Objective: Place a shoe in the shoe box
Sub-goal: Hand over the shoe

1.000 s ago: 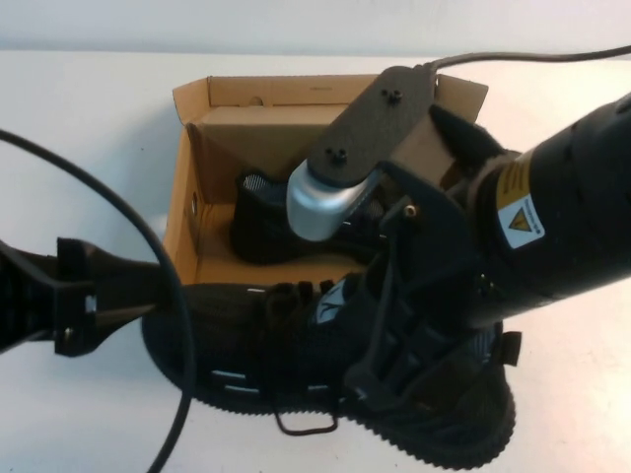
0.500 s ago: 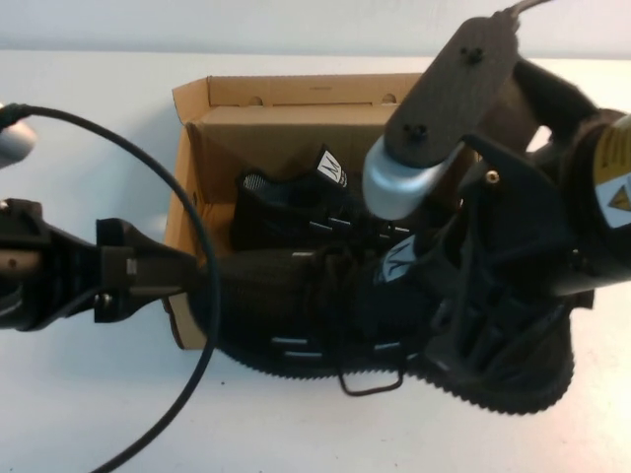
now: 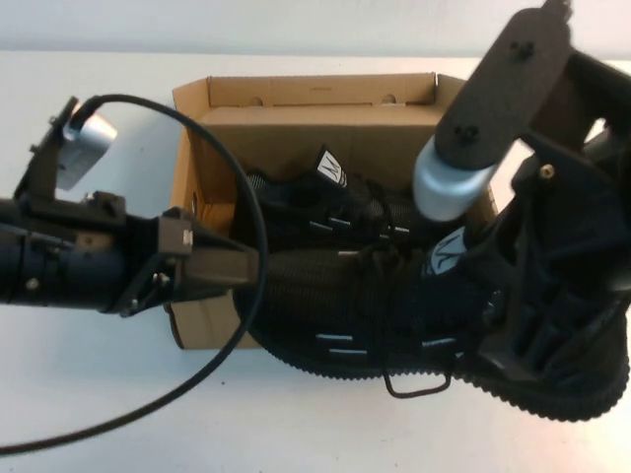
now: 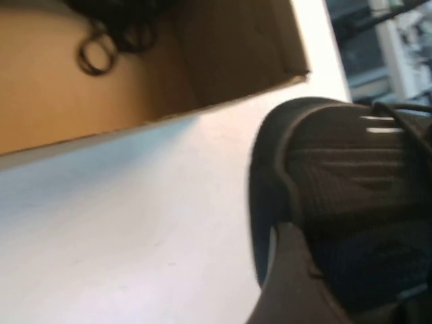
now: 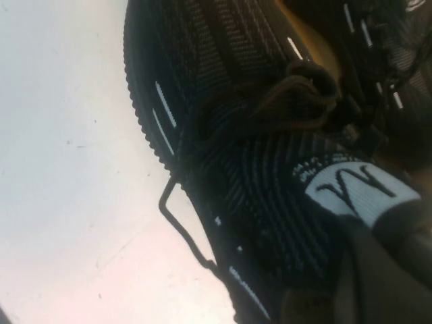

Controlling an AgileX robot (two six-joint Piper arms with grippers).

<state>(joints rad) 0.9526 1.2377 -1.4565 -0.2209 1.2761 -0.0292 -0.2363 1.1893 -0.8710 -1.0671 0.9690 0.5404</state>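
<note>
The left gripper point(image 3: 232, 264) is at the toe of the shoe point(image 3: 394, 315), jaws partly open, grip unclear. The shoe overhangs the near edge of the box point(image 3: 187, 177); its mate point(image 3: 325, 202) lies inside. The right gripper point(image 5: 378, 270) pinches the collar: lift level, then lower beside the mate.

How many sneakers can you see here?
2. One black sneaker lies inside the shoe box; the shoe is at the box's near edge, held at its heel end by the right gripper, the left gripper at its toe.
</note>
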